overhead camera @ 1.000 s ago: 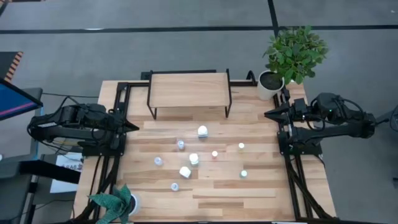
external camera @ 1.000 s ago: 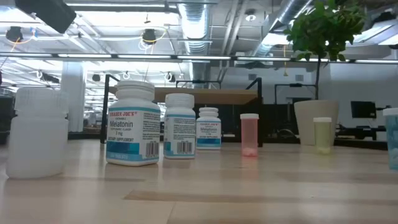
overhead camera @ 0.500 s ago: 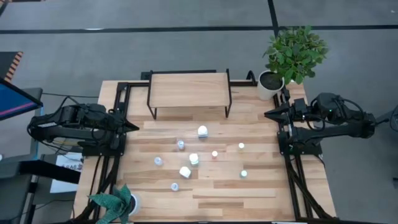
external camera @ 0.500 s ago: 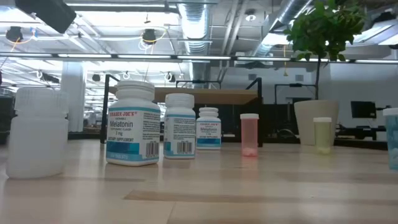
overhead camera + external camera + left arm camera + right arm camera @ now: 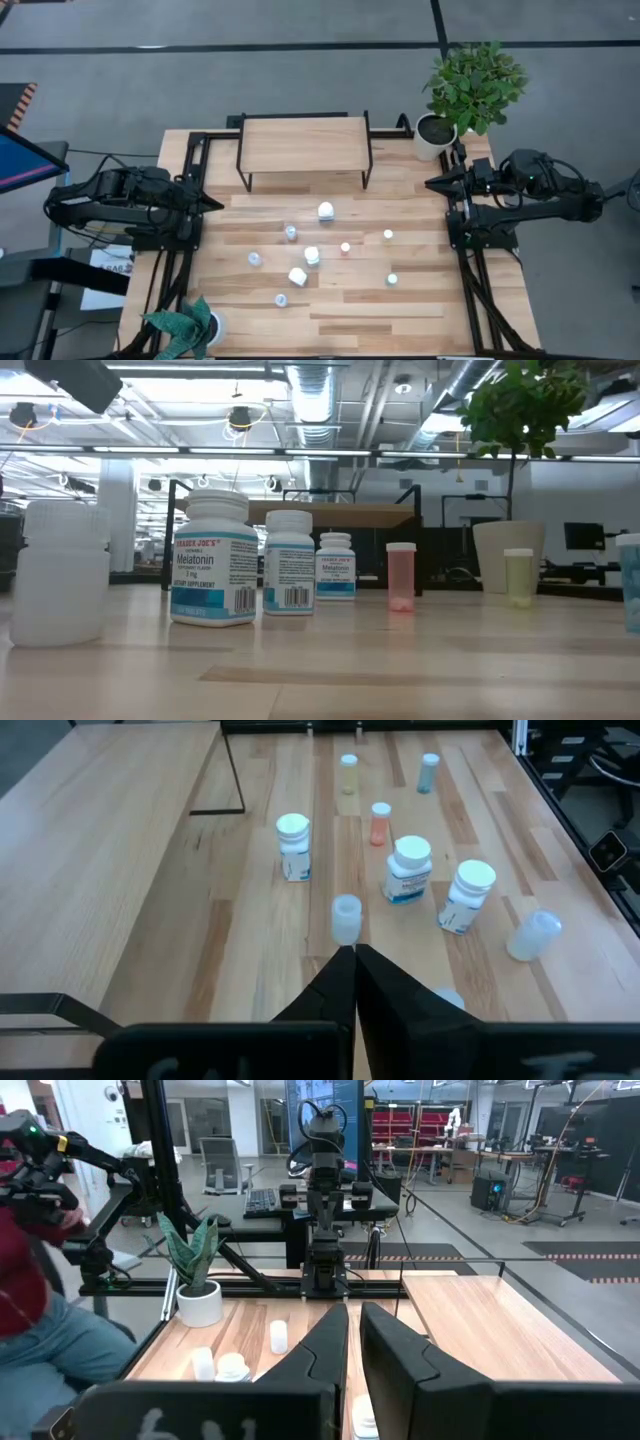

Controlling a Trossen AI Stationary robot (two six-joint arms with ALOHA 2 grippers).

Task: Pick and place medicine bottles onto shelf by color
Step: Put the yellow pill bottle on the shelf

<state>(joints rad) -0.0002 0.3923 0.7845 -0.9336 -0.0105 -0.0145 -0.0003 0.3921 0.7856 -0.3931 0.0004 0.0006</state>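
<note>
Several small medicine bottles stand loose in the middle of the wooden table (image 5: 400, 330), among them white labelled ones (image 5: 213, 558), plain white ones (image 5: 62, 572), a reddish one (image 5: 380, 823), a greenish one (image 5: 348, 773) and a bluish one (image 5: 428, 772). The plain white bottles stand upright. The shelf (image 5: 305, 145), a light-wood board on black legs, stands at the far edge with nothing on it. My left gripper (image 5: 215, 204) waits shut at the table's left edge. My right gripper (image 5: 432, 184) waits at the right edge, its fingers (image 5: 385, 1350) a narrow gap apart, holding nothing.
A leafy plant in a white pot (image 5: 434, 135) stands at the far right corner. A smaller plant in a white pot (image 5: 185, 322) stands at the near left corner. Black frame rails (image 5: 180, 270) run along both side edges. A seated person's sleeve (image 5: 30, 1280) shows beyond the table.
</note>
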